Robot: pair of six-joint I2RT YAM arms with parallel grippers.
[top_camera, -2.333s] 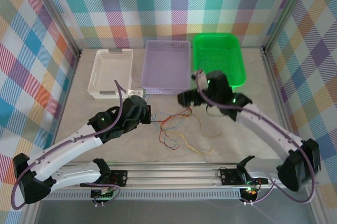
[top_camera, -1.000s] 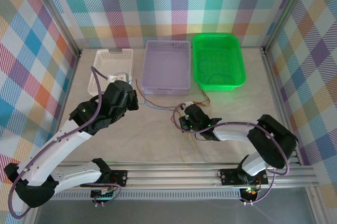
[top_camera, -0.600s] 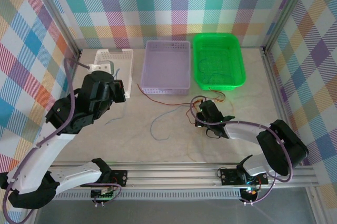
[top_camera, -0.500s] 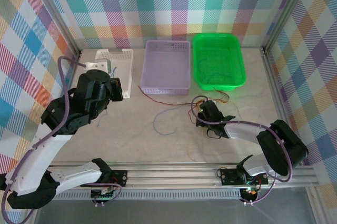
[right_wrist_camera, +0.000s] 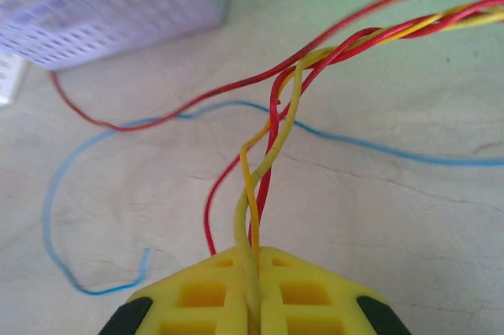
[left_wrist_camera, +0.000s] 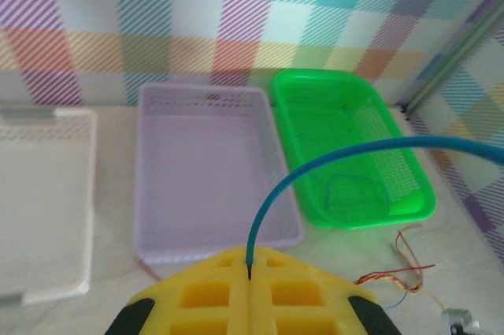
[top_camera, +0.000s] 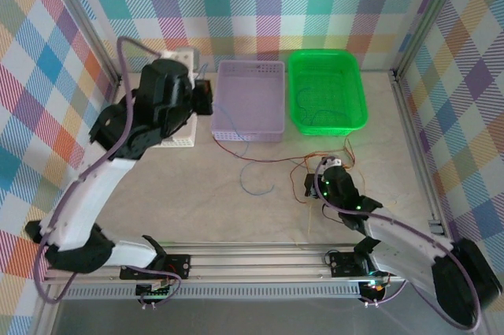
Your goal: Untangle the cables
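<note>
My left gripper (top_camera: 206, 95) is raised beside the purple basket, shut (left_wrist_camera: 250, 262) on a blue cable (left_wrist_camera: 339, 155) that arcs up and to the right. That blue cable (top_camera: 257, 187) hangs free of a blue loop on the table. My right gripper (top_camera: 313, 185) sits low on the table, shut (right_wrist_camera: 253, 264) on a twisted bundle of yellow, orange and red cables (right_wrist_camera: 272, 138). The bundle (top_camera: 303, 166) runs left as a red strand (right_wrist_camera: 157, 111) toward the purple basket. A blue cable (top_camera: 315, 119) lies in the green basket.
Three baskets line the back: white basket (top_camera: 175, 143), purple basket (top_camera: 250, 71) and green basket (top_camera: 327, 57). A metal rail (top_camera: 260, 262) runs along the near edge. Checked walls enclose the table.
My left arm has lifted up and back toward the baskets, drawing the blue cable away from the tangle. My right gripper has shifted slightly right and nearer, now holding the red-yellow bundle.
</note>
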